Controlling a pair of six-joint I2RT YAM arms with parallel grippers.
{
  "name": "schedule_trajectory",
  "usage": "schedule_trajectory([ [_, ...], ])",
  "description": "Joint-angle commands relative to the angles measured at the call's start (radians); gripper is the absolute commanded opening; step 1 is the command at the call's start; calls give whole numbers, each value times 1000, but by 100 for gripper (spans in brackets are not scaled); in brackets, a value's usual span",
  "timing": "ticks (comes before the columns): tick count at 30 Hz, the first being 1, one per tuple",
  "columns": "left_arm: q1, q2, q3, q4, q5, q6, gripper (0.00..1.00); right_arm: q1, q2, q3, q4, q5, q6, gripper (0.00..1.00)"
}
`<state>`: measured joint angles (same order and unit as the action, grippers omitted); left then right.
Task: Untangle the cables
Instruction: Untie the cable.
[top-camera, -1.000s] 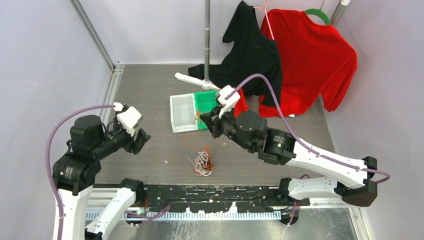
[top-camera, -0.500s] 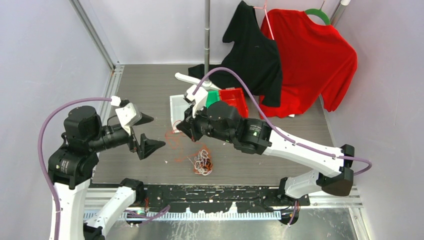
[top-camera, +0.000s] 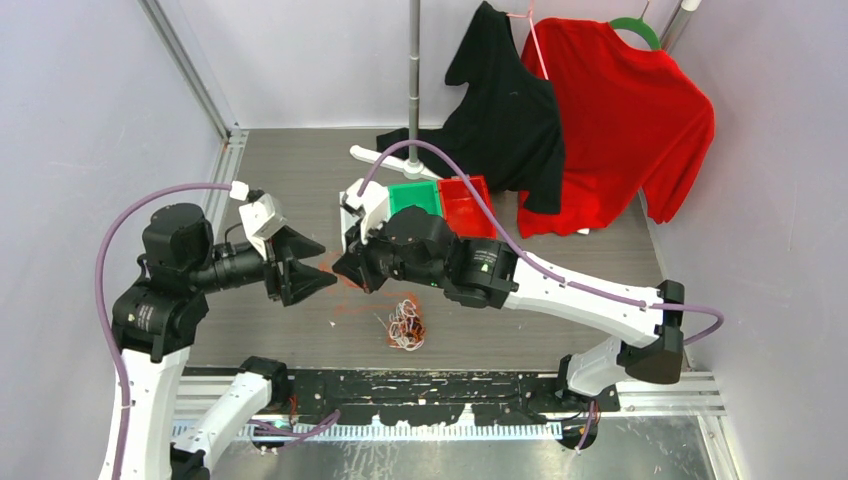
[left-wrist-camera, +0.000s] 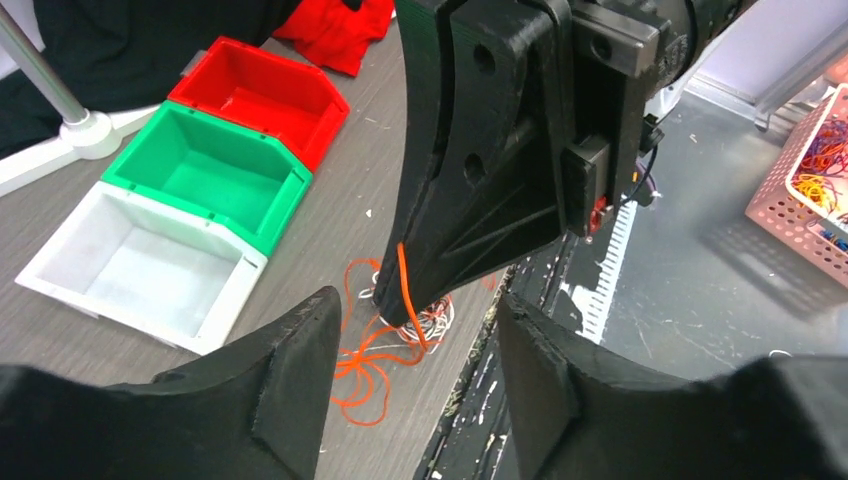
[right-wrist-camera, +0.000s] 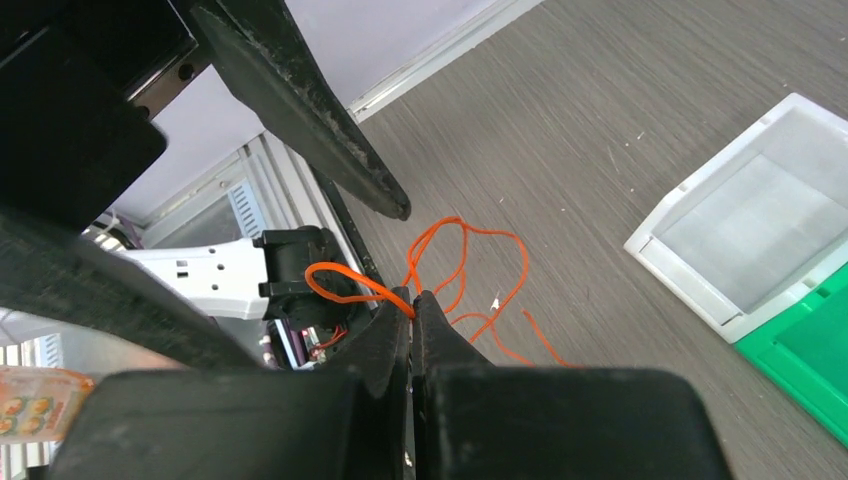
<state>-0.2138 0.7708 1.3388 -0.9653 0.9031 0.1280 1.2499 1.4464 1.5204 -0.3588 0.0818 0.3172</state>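
right gripper (top-camera: 343, 272) with orange cable (right-wrist-camera: 360, 280) partly hides white bin (left-wrist-camera: 130, 275); green bin (top-camera: 412, 197) beyond

Pale lilac walls (top-camera: 90, 100), grey wood-grain tabletop (top-camera: 290, 180)

place: robot lab test cell | signs: pale enclosure walls (top-camera: 70, 120); aluminium frame post (top-camera: 185, 70); arm mounting rail (top-camera: 420, 385)

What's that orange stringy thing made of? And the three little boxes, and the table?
The orange cable looks like thin wire in a smooth plastic coat: it holds springy loops. The red bin, green bin and white bin look like hard moulded plastic, slightly shiny, with crisp rims. The table looks like matte grey wood-grain laminate; real wood is possible.
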Motion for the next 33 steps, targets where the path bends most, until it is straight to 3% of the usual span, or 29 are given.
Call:
schedule_trajectory([
  [1,4,-1,-18,59,-20,-14,53,14,-3,37,60,-17,19,1],
  [14,4,-5,-4,76,-92,-13,1,14,-70,-84,165,3,46,1],
  [15,4,-8,7,82,-106,-15,0,14,-84,-114,190,26,50,7],
  [20,4,-9,96,83,-180,-16,0,14,-192,-321,409,143,51,80],
  [21,5,-8,118,81,-197,-16,0,13,-223,-371,467,150,44,88],
  [24,4,2,181,62,-242,-10,0,12,-321,-517,645,148,19,100],
  [27,5,11,232,52,-272,-8,0,9,-354,-623,809,108,11,100],
  [33,4,44,319,35,-294,-7,0,11,-216,-581,792,-26,13,100],
])
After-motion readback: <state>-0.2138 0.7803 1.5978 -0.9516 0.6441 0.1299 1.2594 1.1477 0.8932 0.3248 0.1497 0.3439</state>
